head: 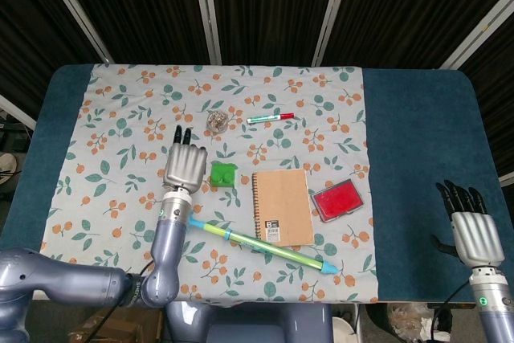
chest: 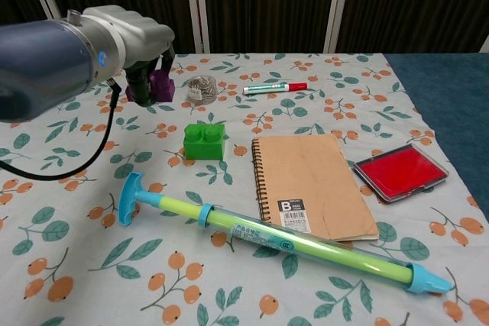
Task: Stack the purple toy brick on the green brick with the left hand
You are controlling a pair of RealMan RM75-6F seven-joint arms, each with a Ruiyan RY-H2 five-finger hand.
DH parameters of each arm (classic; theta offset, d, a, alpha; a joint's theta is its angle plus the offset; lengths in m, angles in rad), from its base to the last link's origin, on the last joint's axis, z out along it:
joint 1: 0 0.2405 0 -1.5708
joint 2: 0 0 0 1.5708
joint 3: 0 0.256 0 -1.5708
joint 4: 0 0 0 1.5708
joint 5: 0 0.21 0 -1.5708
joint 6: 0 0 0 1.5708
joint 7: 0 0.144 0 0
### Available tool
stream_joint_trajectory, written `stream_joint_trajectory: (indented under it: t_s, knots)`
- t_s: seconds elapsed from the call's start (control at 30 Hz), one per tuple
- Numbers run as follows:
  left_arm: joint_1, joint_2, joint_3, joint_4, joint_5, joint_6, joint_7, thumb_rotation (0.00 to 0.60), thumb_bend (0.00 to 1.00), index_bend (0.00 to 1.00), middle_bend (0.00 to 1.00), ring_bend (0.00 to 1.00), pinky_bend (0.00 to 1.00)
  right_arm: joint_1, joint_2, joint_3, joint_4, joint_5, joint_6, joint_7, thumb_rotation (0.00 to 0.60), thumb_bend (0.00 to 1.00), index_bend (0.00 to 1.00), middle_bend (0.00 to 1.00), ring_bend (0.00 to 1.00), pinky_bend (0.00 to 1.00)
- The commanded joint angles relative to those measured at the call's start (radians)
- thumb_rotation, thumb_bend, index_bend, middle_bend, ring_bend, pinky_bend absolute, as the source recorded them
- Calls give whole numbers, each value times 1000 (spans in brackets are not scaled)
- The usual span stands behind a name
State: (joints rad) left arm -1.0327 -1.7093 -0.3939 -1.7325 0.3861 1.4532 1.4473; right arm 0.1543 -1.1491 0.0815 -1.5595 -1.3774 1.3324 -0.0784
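My left hand (head: 185,166) (chest: 137,40) hangs above the cloth just left of the green brick (head: 222,174) (chest: 204,141). It grips the purple toy brick (chest: 160,86) under its curled fingers; the head view hides that brick behind the hand. The green brick stands free on the flowered cloth, apart from the hand. My right hand (head: 471,231) rests far off at the lower right over the blue table, fingers straight and apart, holding nothing.
A green and blue toy pump (head: 259,244) (chest: 267,232) lies in front of the green brick. A brown notebook (head: 282,206) (chest: 313,185) and red stamp pad (head: 337,200) (chest: 399,171) lie to its right. A marker (head: 270,118) and a clear tub of silvery clips or pins lie behind.
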Motion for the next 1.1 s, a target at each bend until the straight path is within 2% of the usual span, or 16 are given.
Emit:
stream_joint_trajectory:
  t_s: [0.03, 0.3, 1.1]
  knots:
    - [-29, -37, 8, 40, -13, 5, -2, 600, 394, 522, 510, 80, 0, 2, -1, 1, 2, 1, -4, 1, 600, 223, 30, 64, 97, 0]
    - [-82, -116, 29, 141, -6, -8, -7, 600, 394, 522, 510, 80, 0, 5, -1, 5, 11, 14, -12, 6, 600, 223, 30, 64, 97, 0]
    - [-134, -236, 63, 326, -1, -73, -25, 600, 394, 523, 504, 80, 0, 10, -5, 12, 23, 34, -26, 7, 600, 224, 30, 64, 97, 0]
